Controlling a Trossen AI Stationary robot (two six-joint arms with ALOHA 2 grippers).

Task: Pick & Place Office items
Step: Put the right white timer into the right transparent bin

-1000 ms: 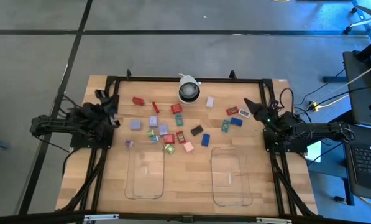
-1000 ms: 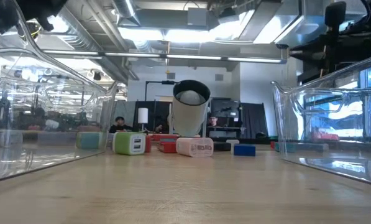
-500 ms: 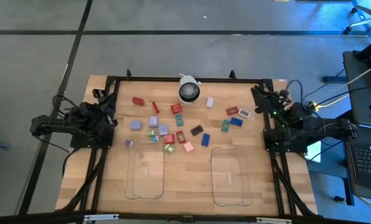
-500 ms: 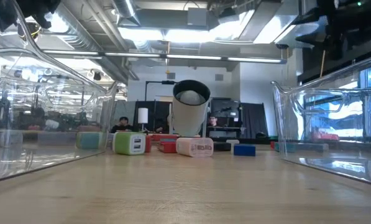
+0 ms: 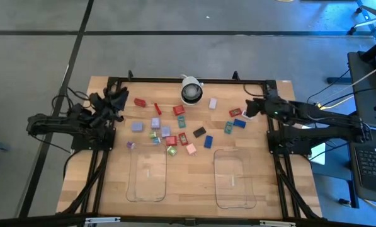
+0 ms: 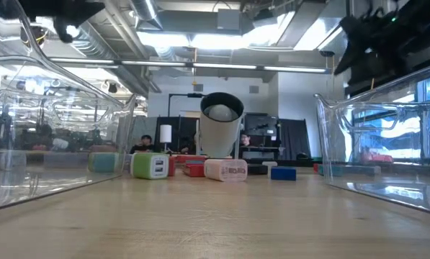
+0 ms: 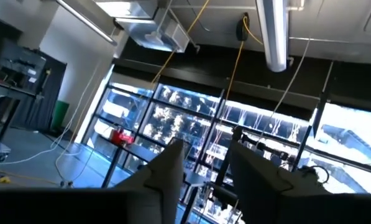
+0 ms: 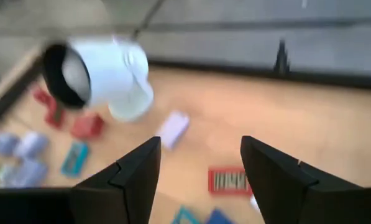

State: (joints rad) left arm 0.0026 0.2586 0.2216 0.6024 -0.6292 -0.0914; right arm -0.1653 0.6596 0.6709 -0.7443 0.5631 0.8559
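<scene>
From above, the office items (image 5: 178, 126) lie scattered just below the camera dome (image 5: 191, 93), none yet in the 2 clear trays (image 5: 147, 176). The right gripper (image 5: 249, 108) hovers at the scatter's right edge, likely lining up a pick. Its wrist view shows jaws spread and empty above a red clip (image 8: 230, 180). The left gripper (image 7: 201, 168), in motion far left of the dome, points up at the ceiling, jaws apart.
</scene>
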